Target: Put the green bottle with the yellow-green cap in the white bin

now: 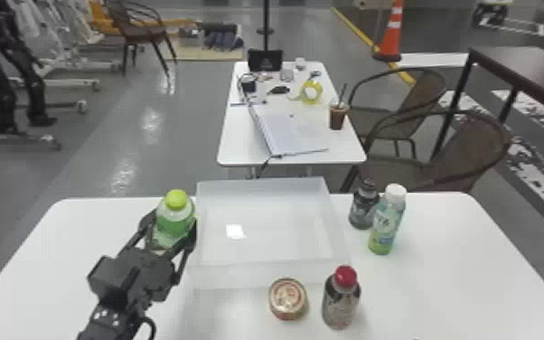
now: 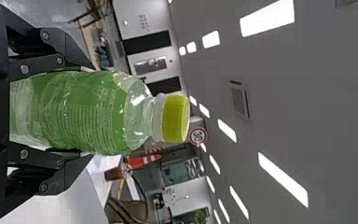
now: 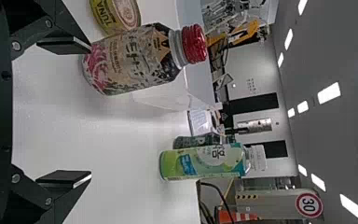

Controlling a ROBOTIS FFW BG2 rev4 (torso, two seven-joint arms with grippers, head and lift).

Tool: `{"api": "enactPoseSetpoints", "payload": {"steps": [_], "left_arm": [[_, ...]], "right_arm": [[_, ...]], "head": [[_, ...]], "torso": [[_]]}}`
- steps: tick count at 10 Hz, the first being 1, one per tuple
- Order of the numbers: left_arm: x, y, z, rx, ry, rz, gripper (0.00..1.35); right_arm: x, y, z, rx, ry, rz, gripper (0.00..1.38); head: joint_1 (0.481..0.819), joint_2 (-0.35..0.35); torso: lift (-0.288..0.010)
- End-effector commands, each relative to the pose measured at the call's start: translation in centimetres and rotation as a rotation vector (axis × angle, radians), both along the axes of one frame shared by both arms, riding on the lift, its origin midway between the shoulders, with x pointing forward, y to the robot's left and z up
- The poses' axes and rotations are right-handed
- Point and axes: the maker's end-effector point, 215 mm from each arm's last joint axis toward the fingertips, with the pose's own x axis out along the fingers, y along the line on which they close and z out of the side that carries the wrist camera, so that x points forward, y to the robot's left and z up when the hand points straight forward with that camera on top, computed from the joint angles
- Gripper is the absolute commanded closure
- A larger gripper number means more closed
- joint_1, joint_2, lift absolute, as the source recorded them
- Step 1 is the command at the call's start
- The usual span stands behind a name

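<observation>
bottle (image 2: 86, 112), green with a yellow-green cap, is in my left claw (image 1: 170, 228), and my two fingers hug its sides. it is by the left side of the white bin (image 1: 266, 273). my right claw (image 3: 91, 111) is wide, near the red-capped bottle (image 3: 133, 60).

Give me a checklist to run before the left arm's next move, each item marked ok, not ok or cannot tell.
1. Green bottle gripped by the left end effector: ok, a finger on either side.
2. Yellow-green cap uppermost: ok.
3. White bin with its open side up: ok.
4. Bottle over the bin: not ok, it is at the bin's left side.
5. Bottle's base high enough to pass over the rim: cannot tell.
6. Right end effector holding nothing: ok, fingers apart.
</observation>
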Motion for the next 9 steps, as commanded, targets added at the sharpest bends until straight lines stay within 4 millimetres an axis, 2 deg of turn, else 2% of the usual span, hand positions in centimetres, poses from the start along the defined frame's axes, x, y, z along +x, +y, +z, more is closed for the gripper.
{"api": "enactPoseSetpoints", "payload": {"steps": [1, 3, 4, 6, 7, 9], "left_arm": [[2.0, -3.9, 1.4, 0.074, -0.027, -0.101, 0.70], [4.1, -9.7, -0.8, 0.192, 0.035, -0.254, 0.70], [5.2, -12.6, -2.7, 0.271, 0.088, -0.337, 0.70], [7.1, -16.9, -5.4, 0.499, 0.130, -0.471, 0.70], [7.6, -17.2, -7.0, 0.591, 0.156, -0.486, 0.70], [7.8, -16.0, -9.3, 0.735, 0.173, -0.486, 0.70]], "right_arm": [[0.1, 0.1, 0.0, 0.001, 0.000, 0.001, 0.32], [0.2, 0.3, 0.0, 0.004, -0.001, 0.005, 0.32], [0.2, 0.3, -0.1, 0.005, 0.000, 0.004, 0.32], [0.4, 0.6, 0.0, 0.007, -0.003, 0.013, 0.32], [0.5, 0.7, 0.0, 0.007, -0.003, 0.016, 0.32], [0.5, 0.7, -0.1, 0.008, -0.002, 0.015, 0.32]], "head": [[0.549, 0.000], [0.549, 0.000], [0.549, 0.000], [0.549, 0.000], [0.549, 0.000], [0.549, 0.000]], "torso": [[-0.100], [-0.100], [-0.100], [-0.100], [-0.100], [-0.100]]}}
